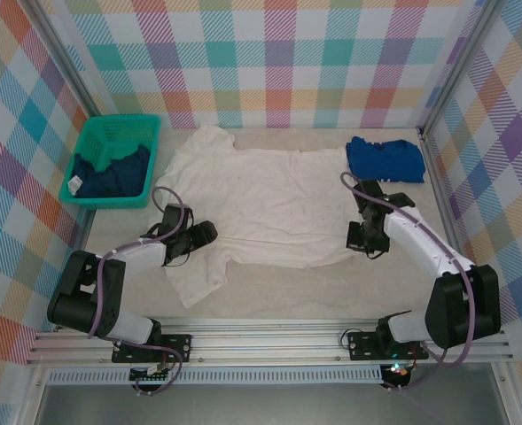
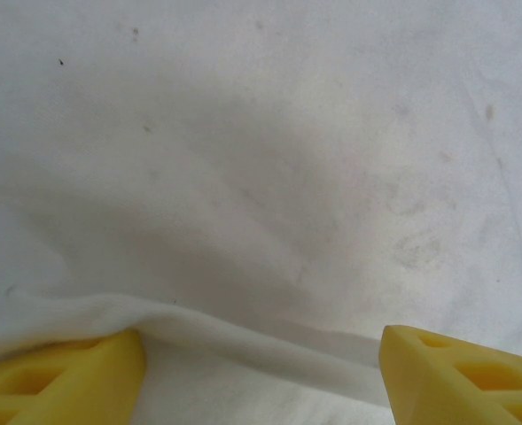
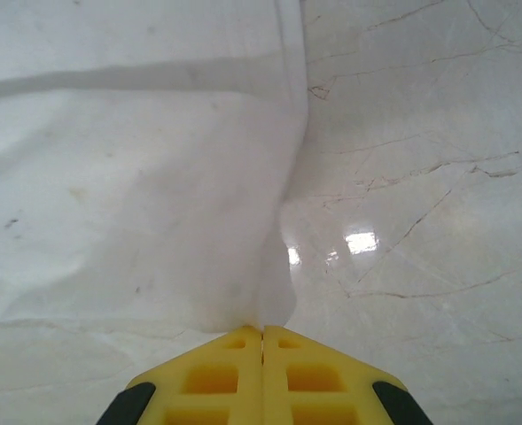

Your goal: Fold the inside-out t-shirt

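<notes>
T-shirt (image 1: 269, 208) laid flat, cream-white, faintly speckled.
Its edge is clamped by the closed right gripper (image 3: 262, 333); a rumpled fold is straddled by the parted left gripper (image 2: 261, 350).

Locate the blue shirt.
In the top view, the blue shirt lies at the table's far right, just right of the white t-shirt.

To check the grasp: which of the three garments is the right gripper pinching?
The white t-shirt, spread flat mid-table; the right gripper is shut on its edge. The blue shirt lies folded apart; the navy garment sits in the green basket.
</notes>
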Motion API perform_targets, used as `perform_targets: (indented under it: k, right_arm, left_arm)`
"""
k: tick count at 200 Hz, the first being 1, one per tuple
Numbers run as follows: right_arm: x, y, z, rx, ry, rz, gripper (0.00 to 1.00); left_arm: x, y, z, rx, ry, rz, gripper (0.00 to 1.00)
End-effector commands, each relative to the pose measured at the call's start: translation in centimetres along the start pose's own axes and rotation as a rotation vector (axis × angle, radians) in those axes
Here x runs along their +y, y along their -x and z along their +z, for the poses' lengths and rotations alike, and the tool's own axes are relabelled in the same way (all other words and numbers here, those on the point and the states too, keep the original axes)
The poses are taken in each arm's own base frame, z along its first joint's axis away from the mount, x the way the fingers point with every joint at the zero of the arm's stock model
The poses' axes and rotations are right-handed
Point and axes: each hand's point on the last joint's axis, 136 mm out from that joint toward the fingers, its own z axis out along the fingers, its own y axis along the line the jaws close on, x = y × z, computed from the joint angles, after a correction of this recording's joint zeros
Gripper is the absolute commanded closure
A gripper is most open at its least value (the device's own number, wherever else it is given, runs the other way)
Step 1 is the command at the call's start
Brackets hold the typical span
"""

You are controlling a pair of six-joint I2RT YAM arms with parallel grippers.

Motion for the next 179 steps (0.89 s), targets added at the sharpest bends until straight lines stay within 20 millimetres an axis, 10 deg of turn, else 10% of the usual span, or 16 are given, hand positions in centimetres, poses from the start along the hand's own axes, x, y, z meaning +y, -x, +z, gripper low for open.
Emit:
perform_targets:
  k: [1, 129, 179]
  right_arm:
    - [0.0, -2.3, -0.9, 0.109, 0.023, -0.006, 1.00]
    - [-3.7, -5.0, 2.5, 0.238, -0.108, 0.143, 1.00]
    - [-4.4, -4.7, 2.9, 0.255, -0.167, 0.142, 0.75]
  left_arm:
    - [4.5, -5.6, 0.4, 0.193, 0.138, -0.038, 0.28]
    - [4.3, -5.6, 0.4, 0.195, 0.124, -0.036, 0.28]
    - [3.0, -5.1, -0.5, 0.174, 0.067, -0.038, 0.27]
